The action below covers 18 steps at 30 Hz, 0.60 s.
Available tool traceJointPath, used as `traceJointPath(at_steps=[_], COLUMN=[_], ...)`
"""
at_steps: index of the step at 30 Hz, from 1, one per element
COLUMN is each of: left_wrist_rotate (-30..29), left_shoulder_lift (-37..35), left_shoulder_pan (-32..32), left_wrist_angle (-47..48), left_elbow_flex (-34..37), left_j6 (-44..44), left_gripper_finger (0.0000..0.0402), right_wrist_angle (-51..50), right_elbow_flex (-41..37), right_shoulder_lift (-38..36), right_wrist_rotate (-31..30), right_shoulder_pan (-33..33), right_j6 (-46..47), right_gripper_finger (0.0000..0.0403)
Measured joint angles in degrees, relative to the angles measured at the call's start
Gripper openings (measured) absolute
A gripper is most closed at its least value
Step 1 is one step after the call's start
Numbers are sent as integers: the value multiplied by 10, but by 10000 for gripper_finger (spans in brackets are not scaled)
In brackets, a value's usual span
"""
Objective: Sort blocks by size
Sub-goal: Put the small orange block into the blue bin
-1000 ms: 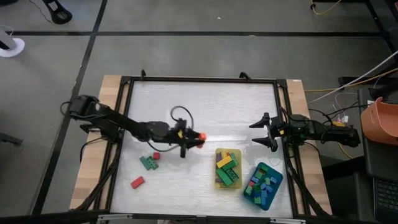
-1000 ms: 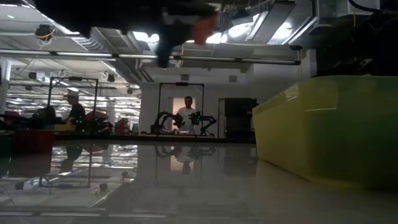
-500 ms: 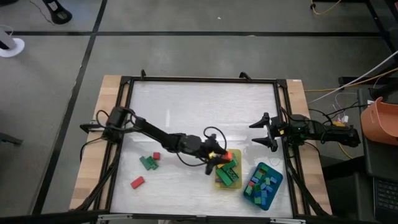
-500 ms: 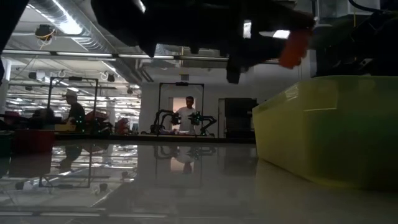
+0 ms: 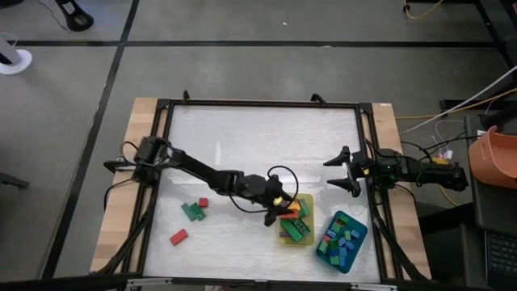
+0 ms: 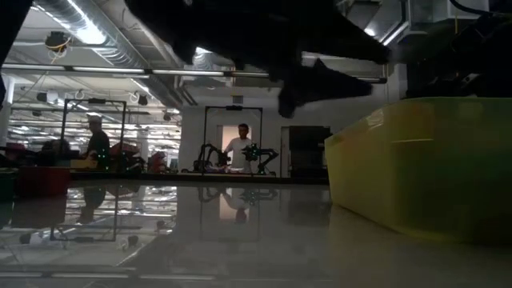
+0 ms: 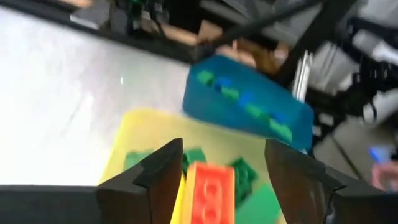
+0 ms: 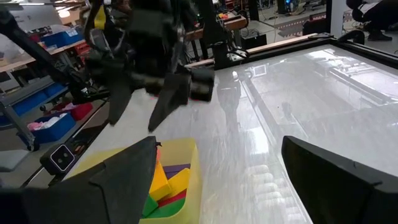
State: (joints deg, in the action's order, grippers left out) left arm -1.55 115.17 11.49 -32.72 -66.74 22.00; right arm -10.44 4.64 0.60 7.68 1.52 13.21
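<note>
Reaching arm: left arm stretched from the desk's left edge across to the yellow tray (image 5: 284,234), its left gripper (image 5: 279,212) hanging over the tray's left side.
Left gripper state: fingers (image 7: 163,180) spread apart, with the orange-red block (image 7: 209,193) lying loose between them (no pad touches it in the wrist view).
Orange-red block: long brick, studs up, resting on the other bricks in the yellow tray; in the high view it shows as a small orange patch (image 5: 287,214) just right of the gripper.
Yellow tray contents: green, yellow and purple long blocks (image 8: 166,186) piled together.
Teal tray: teal tray (image 5: 361,233) sits just right of the yellow one, turned at an angle, filled with small blue and green cubes (image 5: 339,241).
Loose blocks on desk: green block (image 5: 192,212) with a tiny red cube (image 5: 203,202) touching its far right corner, left of the trays; a red block (image 5: 178,237) lies nearer, well apart from both.
Waiting arm: right gripper (image 5: 346,170) hovers by the desk's right edge, far side of the teal tray, fingers wide apart and holding nothing.
Low view: yellow tray wall (image 6: 424,168) fills the right; the arm is a dark mass overhead; people stand in the room beyond.
</note>
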Motion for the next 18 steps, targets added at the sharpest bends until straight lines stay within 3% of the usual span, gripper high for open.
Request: traceJointPath(at_steps=[4,11,18], left_wrist_rotate=[37,42,40], left_shoulder_lift=[-74,-200,-231], left_shoulder_pan=[-15,-18,11], left_wrist_angle=[187,596,877], left_elbow_flex=[-1,-1,0], left_j6=[6,116,390], left_gripper_finger=[212,206,204], right_wrist_angle=[0,0,0], right_elbow_flex=[0,0,0], right_shoulder_lift=[0,0,0], right_wrist_rotate=[0,0,-1], right_shoulder_pan=[0,0,0], right_j6=[0,0,0], right_gripper_finger=[344,344,344])
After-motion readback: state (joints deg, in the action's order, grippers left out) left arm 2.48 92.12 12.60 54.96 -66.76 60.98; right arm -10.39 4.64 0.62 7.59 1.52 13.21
